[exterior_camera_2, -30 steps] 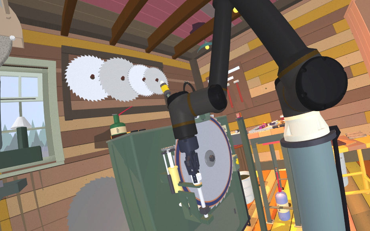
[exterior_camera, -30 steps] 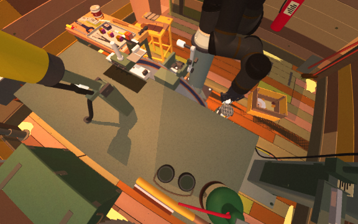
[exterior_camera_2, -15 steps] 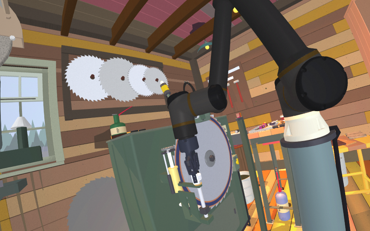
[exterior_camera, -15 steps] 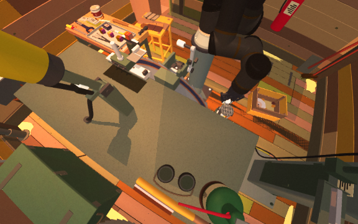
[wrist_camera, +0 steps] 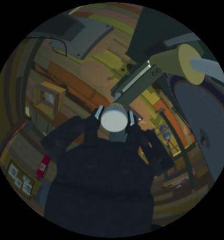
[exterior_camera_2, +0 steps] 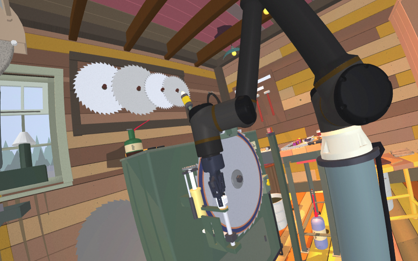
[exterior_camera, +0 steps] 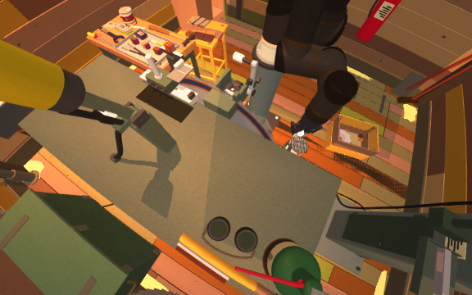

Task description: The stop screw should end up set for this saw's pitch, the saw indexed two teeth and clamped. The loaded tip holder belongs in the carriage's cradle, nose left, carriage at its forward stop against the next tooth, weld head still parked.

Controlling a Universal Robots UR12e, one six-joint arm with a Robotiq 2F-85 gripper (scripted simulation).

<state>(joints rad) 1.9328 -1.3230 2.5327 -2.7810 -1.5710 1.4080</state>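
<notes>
The stop screw's knurled white knob [wrist_camera: 114, 120] sits at the machine's right end, on a thin white rod [exterior_camera_2: 227, 224] that runs down to a bracket. The knob [exterior_camera: 297, 144] is held between the fingers of my gripper [wrist_camera: 114, 118], which is closed around it. The gripper [exterior_camera_2: 222, 200] points down in front of the large grey saw blade [exterior_camera_2: 236, 181], which is mounted upright on the green machine. A yellow cylinder [wrist_camera: 179, 64] on a grey shaft sits beside the blade. The carriage and tip holder are in view of the wrist camera.
The green machine's flat top [exterior_camera: 219, 164] fills the middle of the room. The arm's grey pedestal [exterior_camera_2: 350, 201] stands to the right. A yellow open box [exterior_camera: 352, 137] sits on the floor near the gripper. A workbench with tools [exterior_camera: 146, 41] stands behind the machine.
</notes>
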